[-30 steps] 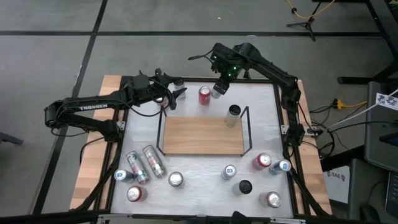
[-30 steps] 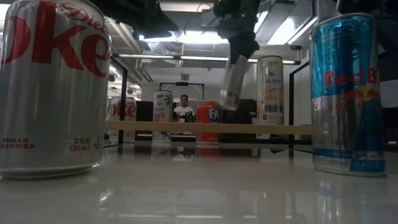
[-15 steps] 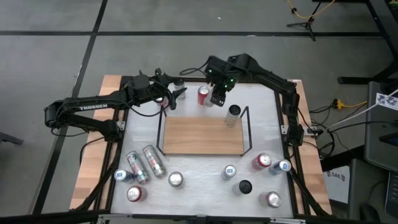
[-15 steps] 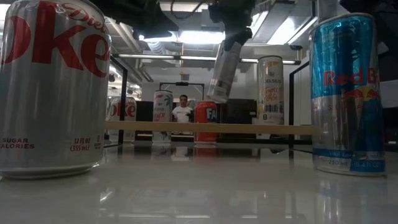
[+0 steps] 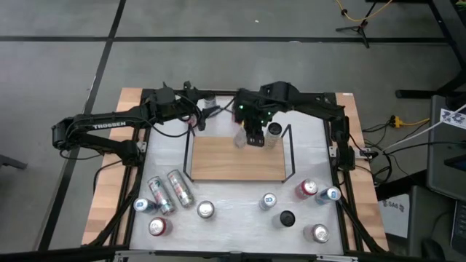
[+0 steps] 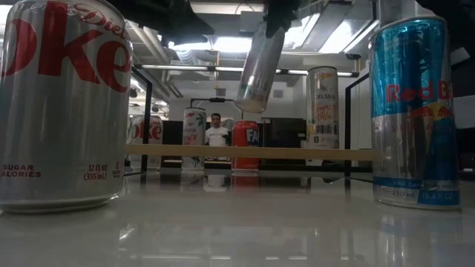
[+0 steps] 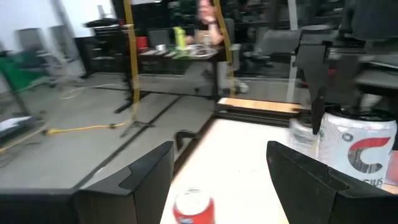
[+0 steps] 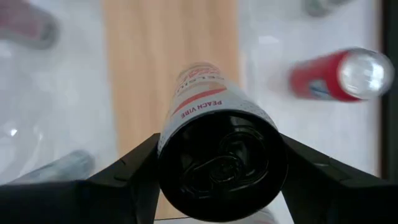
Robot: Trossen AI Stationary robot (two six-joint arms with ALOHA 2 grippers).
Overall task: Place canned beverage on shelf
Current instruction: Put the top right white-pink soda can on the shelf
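- From overhead I can't see much of the held can (image 5: 241, 135); the right gripper (image 5: 253, 135) and its wrist cover most of it.
- Low view cuts the right arm off at the top edge; only the slim can (image 6: 260, 65) shows, hanging tilted in the air.
- Right gripper is clamped on that can, over the back edge of the shelf (image 5: 237, 159), can not touching the board. Right wrist view: fingers (image 8: 130, 165) on both sides, black can top facing the camera.
- Left gripper (image 5: 204, 110) sits by the table's back-left area, fingers (image 7: 140, 174) spread apart, holding nothing.
- Readable: "PEACH VIBE" on the held can; "Diet Coke" can (image 6: 63, 104) and "Red Bull" can (image 6: 413, 111) up close in the low view.
- Red can (image 6: 246, 145) behind the shelf shows only "FA"; rest hidden.
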